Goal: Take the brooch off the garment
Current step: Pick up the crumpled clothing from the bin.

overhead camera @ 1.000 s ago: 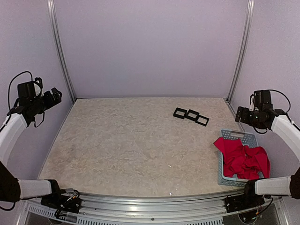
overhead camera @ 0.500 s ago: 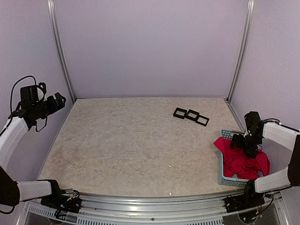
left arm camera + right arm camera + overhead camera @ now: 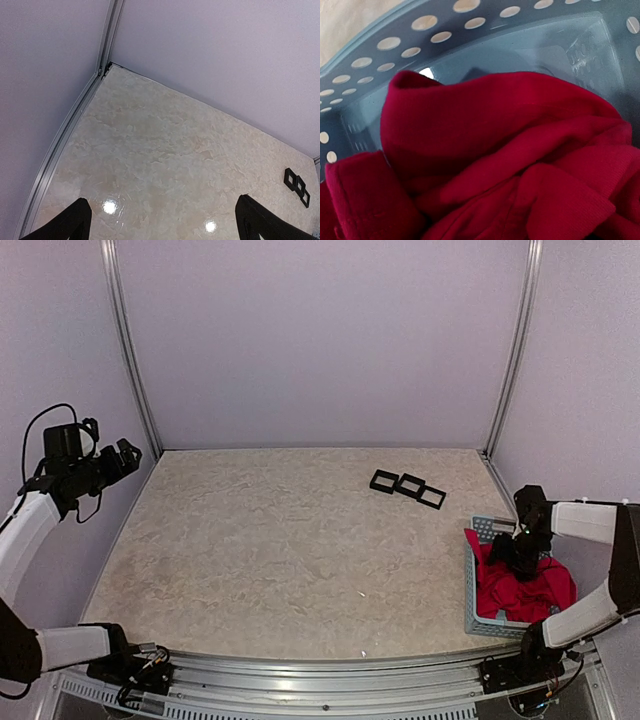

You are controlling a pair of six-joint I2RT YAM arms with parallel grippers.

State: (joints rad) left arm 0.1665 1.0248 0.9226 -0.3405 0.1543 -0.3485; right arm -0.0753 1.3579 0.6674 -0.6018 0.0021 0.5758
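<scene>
**Right arm drops into the basket (image 3: 472, 592)**

A second ago my right jaws hung high above the basket. Now they are down inside it, at the red garment (image 3: 528, 592), which lies crumpled just beneath and around them within the pale blue walls. Whether they are released or clenched on cloth I cannot tell. My left jaws stand released, spread wide, barely moved, above the bench (image 3: 270, 550). The black frames (image 3: 407, 485) lie well off to their right.
</scene>
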